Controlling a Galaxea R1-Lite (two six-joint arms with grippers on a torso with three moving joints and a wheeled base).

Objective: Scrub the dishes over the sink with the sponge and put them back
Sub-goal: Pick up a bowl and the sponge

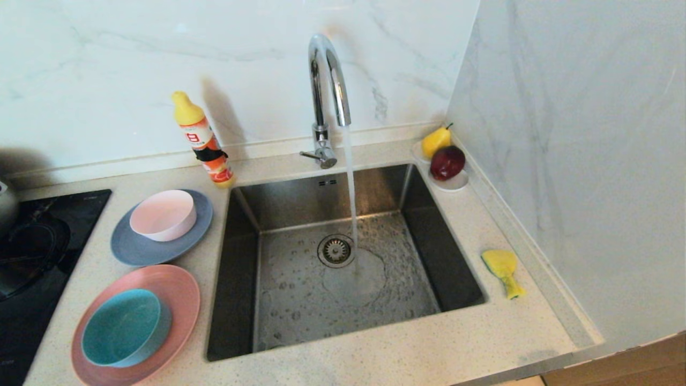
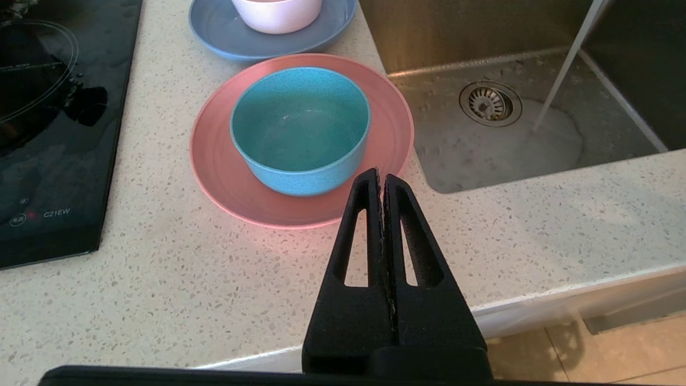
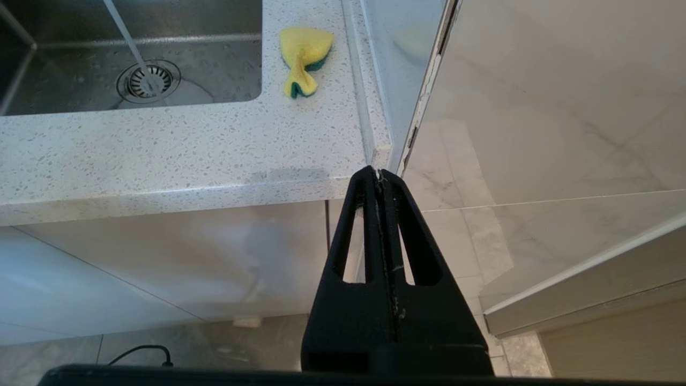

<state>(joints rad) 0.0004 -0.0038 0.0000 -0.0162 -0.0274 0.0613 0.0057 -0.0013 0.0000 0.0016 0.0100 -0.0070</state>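
Left of the steel sink (image 1: 418, 214), a teal bowl (image 1: 126, 327) sits on a pink plate (image 1: 179, 292), and behind them a pale pink bowl (image 1: 163, 214) sits on a grey-blue plate (image 1: 134, 249). The yellow sponge (image 1: 502, 269) lies on the counter right of the sink. Water runs from the chrome tap (image 1: 327, 80) onto the basin floor by the drain (image 1: 336, 250). My left gripper (image 2: 380, 179) is shut and empty, hovering over the counter's front edge short of the pink plate (image 2: 214, 161). My right gripper (image 3: 378, 177) is shut and empty, above and just out past the counter's right front corner, well short of the sponge (image 3: 303, 56). Neither arm shows in the head view.
A yellow-capped detergent bottle (image 1: 206, 142) leans against the back wall. A white saucer (image 1: 455, 182) with a pear (image 1: 435, 140) and a red apple (image 1: 447, 161) stands at the sink's far right corner. A black hob (image 1: 32, 257) lies on the left. A marble side wall (image 1: 589, 134) closes the right.
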